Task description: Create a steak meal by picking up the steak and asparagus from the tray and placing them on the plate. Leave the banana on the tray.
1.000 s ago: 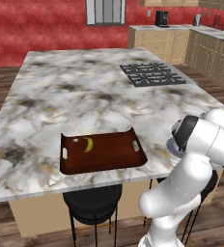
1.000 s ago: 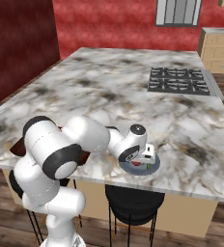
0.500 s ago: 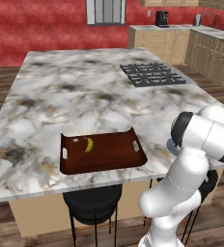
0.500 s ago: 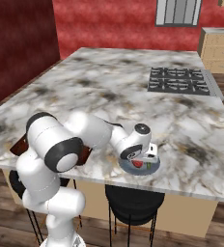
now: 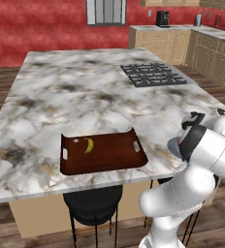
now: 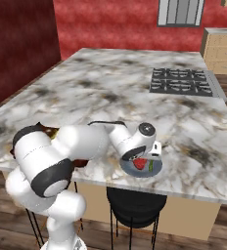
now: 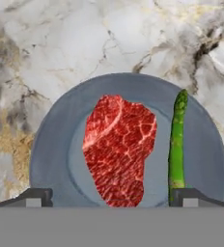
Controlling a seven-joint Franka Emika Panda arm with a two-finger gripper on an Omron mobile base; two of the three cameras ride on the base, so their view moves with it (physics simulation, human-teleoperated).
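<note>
Gripper (image 7: 112,200) hangs wide open and empty right above the round grey-blue plate (image 7: 51,144). Red marbled steak (image 7: 119,147) lies between the fingertips, slim green asparagus stalk (image 7: 176,144) by one tip. The curved yellow banana (image 5: 88,145) sits on the dark wooden tray (image 5: 109,160), well away, as it should.

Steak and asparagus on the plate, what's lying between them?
Nothing: in the hand view a bare strip of plate separates the steak from the asparagus.

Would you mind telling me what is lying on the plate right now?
The steak and the asparagus lie side by side on the plate; its near edge is cut off.
</note>
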